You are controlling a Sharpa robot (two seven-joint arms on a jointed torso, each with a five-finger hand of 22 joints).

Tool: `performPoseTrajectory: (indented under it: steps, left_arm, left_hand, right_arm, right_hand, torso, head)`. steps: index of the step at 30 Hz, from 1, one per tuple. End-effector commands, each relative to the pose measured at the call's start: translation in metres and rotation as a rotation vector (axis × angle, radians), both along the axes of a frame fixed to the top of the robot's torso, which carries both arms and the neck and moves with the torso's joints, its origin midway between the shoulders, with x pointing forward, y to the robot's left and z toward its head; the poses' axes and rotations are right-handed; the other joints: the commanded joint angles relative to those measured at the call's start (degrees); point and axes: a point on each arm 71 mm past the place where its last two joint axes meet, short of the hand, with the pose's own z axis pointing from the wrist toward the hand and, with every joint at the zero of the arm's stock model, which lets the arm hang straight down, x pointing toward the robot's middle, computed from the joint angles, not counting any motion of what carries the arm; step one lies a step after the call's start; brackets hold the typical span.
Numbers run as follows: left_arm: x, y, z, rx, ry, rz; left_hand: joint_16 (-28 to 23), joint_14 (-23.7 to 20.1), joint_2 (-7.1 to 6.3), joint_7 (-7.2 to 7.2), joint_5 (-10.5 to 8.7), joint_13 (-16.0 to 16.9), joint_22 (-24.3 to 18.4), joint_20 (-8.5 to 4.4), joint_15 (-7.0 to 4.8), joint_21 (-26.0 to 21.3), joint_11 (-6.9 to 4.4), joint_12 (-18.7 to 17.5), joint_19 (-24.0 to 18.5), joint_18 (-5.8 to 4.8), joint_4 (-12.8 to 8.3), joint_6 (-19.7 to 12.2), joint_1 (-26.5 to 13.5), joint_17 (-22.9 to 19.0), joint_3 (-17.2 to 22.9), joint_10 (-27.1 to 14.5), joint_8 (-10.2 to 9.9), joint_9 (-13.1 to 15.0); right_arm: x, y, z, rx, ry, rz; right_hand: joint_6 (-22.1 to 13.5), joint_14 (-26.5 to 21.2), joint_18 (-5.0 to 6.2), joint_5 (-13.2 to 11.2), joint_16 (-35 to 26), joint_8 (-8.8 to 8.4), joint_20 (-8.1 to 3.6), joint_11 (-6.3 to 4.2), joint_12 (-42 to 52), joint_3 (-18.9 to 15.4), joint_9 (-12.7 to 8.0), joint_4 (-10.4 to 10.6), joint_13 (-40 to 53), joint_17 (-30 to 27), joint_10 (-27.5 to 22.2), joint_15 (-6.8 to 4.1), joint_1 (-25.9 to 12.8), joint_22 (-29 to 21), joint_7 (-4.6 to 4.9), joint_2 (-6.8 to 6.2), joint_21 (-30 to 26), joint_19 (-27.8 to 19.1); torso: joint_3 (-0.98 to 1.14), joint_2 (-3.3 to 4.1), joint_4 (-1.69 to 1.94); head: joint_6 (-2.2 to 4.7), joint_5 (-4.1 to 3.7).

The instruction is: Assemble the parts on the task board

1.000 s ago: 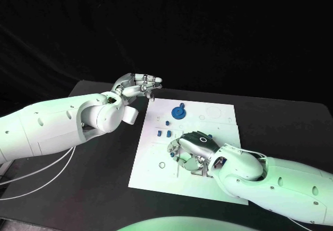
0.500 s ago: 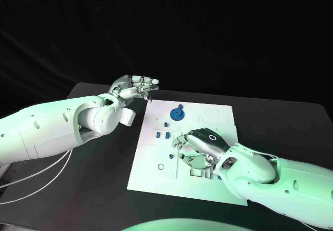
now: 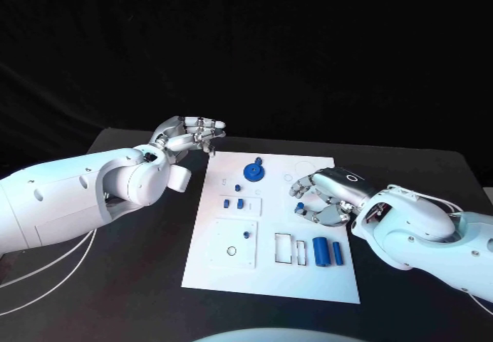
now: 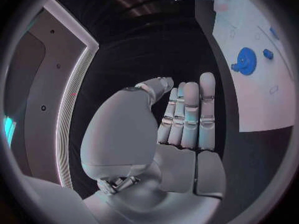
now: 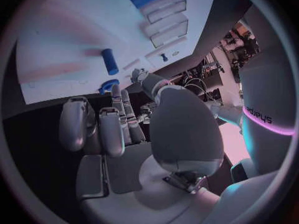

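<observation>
The table [image 3: 123, 285] carries the white board [image 3: 269, 274] at its middle, dark room on every side. The left hand [image 3: 190, 134] waits off the board's far corner, fingers loosely curled, holding nothing. The right hand [image 3: 327, 194] hovers mid-board with fingers bent inward, perhaps pinching a small blue piece; I cannot tell. Two blue cylinders [image 3: 329, 251] lie beside it; the blue gear [image 3: 253, 172] sits farther up.

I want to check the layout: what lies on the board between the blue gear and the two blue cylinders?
In the head view, between the blue gear and the two blue cylinders, the right hand hangs over the task board.
</observation>
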Motion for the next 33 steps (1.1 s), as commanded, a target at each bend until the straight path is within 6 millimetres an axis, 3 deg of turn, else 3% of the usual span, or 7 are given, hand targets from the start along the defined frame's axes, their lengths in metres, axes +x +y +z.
performPoseTrajectory:
  steps: [1, 12, 17, 20, 24, 33]
  left_arm:
    - [-0.001, -0.003, 0.001, -0.014, -0.001, -0.021]
    - [0.0, -0.001, 0.001, -0.013, -0.001, -0.019]
    - [0.0, -0.001, 0.001, -0.012, -0.001, -0.018]
    - [0.0, -0.001, 0.001, -0.012, 0.0, -0.017]
    - [0.0, 0.0, 0.001, -0.012, 0.001, -0.018]
    - [0.0, 0.0, 0.001, -0.011, 0.004, -0.019]
  left_hand:
    - [-0.3, 0.0, 0.45, 0.02, 0.22, 0.1, 0.0, 0.19, 0.32, -0.3, 0.09, 0.3, 0.3, 0.34, -0.3, -0.3, 0.0, -0.1, 0.0, -0.5, -0.3, -0.1]
    - [-0.3, 0.0, 0.45, 0.02, 0.22, 0.1, 0.0, 0.19, 0.32, -0.3, 0.09, 0.3, 0.3, 0.34, -0.3, -0.3, 0.0, -0.1, 0.0, -0.5, -0.3, -0.1]
    - [-0.3, 0.0, 0.45, 0.02, 0.22, 0.1, 0.0, 0.19, 0.32, -0.3, 0.09, 0.3, 0.3, 0.34, -0.3, -0.3, 0.0, -0.1, 0.0, -0.5, -0.3, -0.1]
    - [-0.3, 0.0, 0.44, 0.03, 0.22, 0.1, -0.1, 0.21, 0.34, -0.4, 0.11, 0.3, 0.3, 0.34, -0.3, -0.3, 0.0, -0.1, 0.0, -0.6, -0.3, -0.1]
    - [-0.3, 0.0, 0.5, 0.05, 0.21, 0.1, -0.1, 0.23, 0.36, -0.4, 0.13, 0.3, 0.3, 0.34, -0.3, -0.3, -0.1, -0.1, 0.0, -0.7, -0.3, -0.1]
    - [-0.3, 0.0, 0.55, 0.06, 0.22, 0.1, -0.1, 0.25, 0.37, -0.4, 0.15, 0.4, 0.3, 0.34, -0.2, -0.3, -0.1, -0.1, 0.0, -0.7, -0.3, -0.1]
  right_arm:
    - [0.0, -0.002, -0.006, -0.062, 0.076, 0.027]
    - [0.005, 0.0, -0.012, -0.095, 0.08, 0.03]
    - [0.007, 0.0, -0.013, -0.1, 0.07, 0.018]
    - [0.008, 0.0, -0.014, -0.1, 0.066, 0.015]
    - [0.01, 0.001, -0.015, -0.104, 0.058, 0.007]
    - [0.012, 0.002, -0.015, -0.112, 0.04, 0.003]
  right_hand:
    - [-0.2, 1.6, 0.74, 0.3, -0.2, -0.41, 0.0, -0.03, 0.3, -0.8, -0.1, 0.1, -0.1, 0.0, -0.6, 0.31, 0.6, 5.6, -0.26, 0.1, -0.2, -0.4]
    - [0.5, 1.5, 0.6, 0.4, -0.4, -0.33, -0.07, -0.17, 1.1, -1.1, 0.0, 0.2, -0.3, -0.3, 0.0, 0.21, 1.7, 5.9, -0.55, 1.23, 0.3, 0.1]
    - [1.7, 1.6, 0.26, -2.9, -0.4, -0.24, -0.33, -0.42, 2.2, 1.0, 0.0, 0.6, -0.8, -0.4, 1.5, -0.07, 3.0, 6.6, -0.3, 3.14, 1.7, 1.1]
    - [2.7, 1.6, 0.11, -3.4, -0.3, 0.08, -0.4, -0.53, 2.7, 1.9, 0.1, 0.7, -0.9, -0.3, 2.3, -0.17, 3.1, 7.0, -0.29, 3.6, 2.4, 1.5]
    - [4.6, 1.8, -0.19, -6.5, -0.2, 0.69, -0.64, -0.86, 3.2, 4.3, 0.4, 1.1, -1.3, -0.1, 3.9, -0.44, 3.7, 7.8, -0.46, 4.86, 3.7, 2.2]
    - [5.9, 1.9, -0.41, -8.5, 0.0, 1.17, -0.9, -1.22, 3.6, 6.5, 0.7, 0.9, -1.6, 0.2, 5.2, -0.71, 4.4, 8.4, -0.69, 5.84, 4.7, 2.8]
  torso:
    - [0.12, 0.03, 0.03]
    - [0.01, 0.06, 0.13]
    - [0.02, 0.02, 0.16]
    - [0.05, 0.04, 0.1]
    - [0.08, 0.03, 0.06]
    - [0.11, 0.06, 0.07]
  head:
    - [0.14, -0.07]
    - [0.04, 0.11]
    - [0.03, 0.1]
    - [0.02, 0.16]
    - [-0.01, 0.12]
    - [-0.04, 0.0]
